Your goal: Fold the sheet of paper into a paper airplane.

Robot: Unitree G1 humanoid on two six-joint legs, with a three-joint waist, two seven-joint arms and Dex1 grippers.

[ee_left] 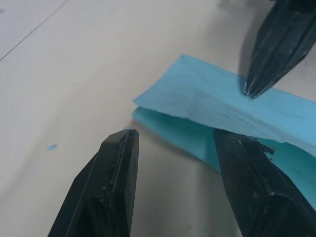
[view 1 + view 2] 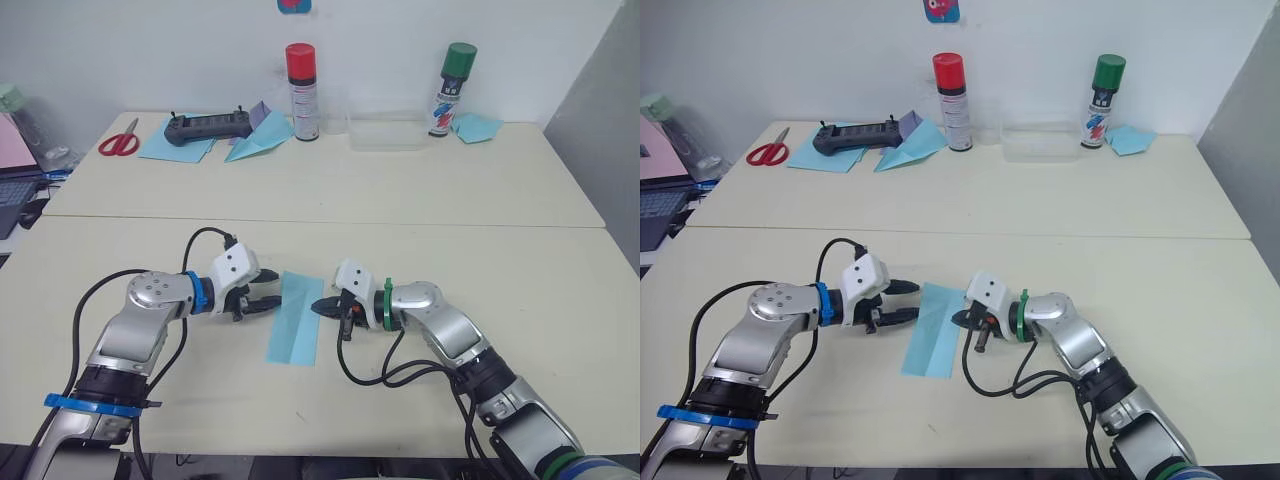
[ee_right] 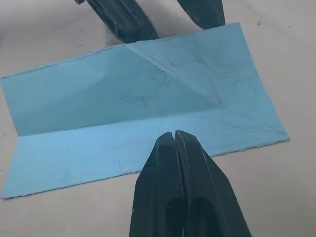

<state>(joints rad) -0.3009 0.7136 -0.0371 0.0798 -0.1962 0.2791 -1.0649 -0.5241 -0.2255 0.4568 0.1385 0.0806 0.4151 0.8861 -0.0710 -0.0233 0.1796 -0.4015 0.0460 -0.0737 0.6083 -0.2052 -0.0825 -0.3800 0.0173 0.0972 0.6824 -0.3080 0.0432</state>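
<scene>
A cream bench (image 2: 500,300), joined by a seam to a second bench (image 2: 400,190) behind it, carried the day's materials. On the near one lay the sheet of paper (image 2: 296,322), light blue and folded lengthwise, one half lifted slightly off the surface. Along the far bench's back edge stood a red-capped spray can (image 2: 302,92), a clear plastic tray (image 2: 387,132) and a green-capped spray can (image 2: 451,90), with folded blue paper (image 2: 478,127) beside it. Red-handled scissors (image 2: 120,141), blue sheets (image 2: 175,146) under a black controller (image 2: 208,126) and a blue dart-shaped plane (image 2: 259,137) lay to the left.
</scene>
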